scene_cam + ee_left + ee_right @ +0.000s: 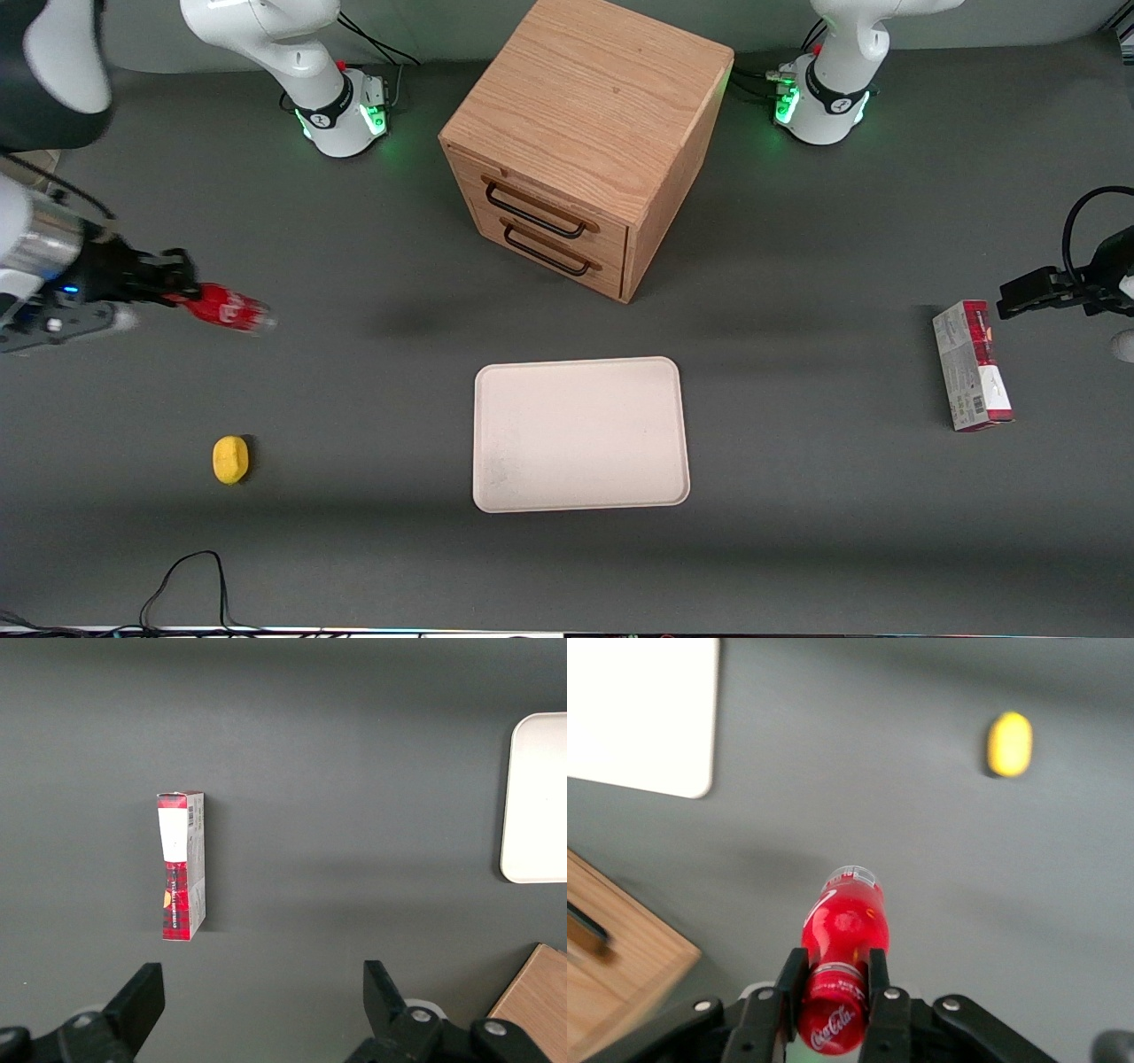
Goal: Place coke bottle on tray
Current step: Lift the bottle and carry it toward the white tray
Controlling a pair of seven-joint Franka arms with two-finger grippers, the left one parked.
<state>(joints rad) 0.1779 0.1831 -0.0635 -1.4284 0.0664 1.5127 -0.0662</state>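
Observation:
My right gripper point(177, 283) is shut on the coke bottle point(229, 310), a slim red bottle with white script, and holds it upright above the table toward the working arm's end. In the right wrist view the fingers point(790, 979) clamp the bottle point(843, 930) near its capped end, its clear base pointing away from the gripper point(833, 979). The cream-white tray point(580, 434) lies flat in front of the wooden drawer cabinet, nearer the front camera. It also shows in the right wrist view point(638, 713) and the left wrist view point(536, 797).
A wooden cabinet point(585, 142) with two drawers stands mid-table. A yellow lemon-like object point(230, 460) lies nearer the front camera than the bottle. A red-and-grey carton point(972, 365) lies toward the parked arm's end. A black cable point(182, 585) lies at the table's near edge.

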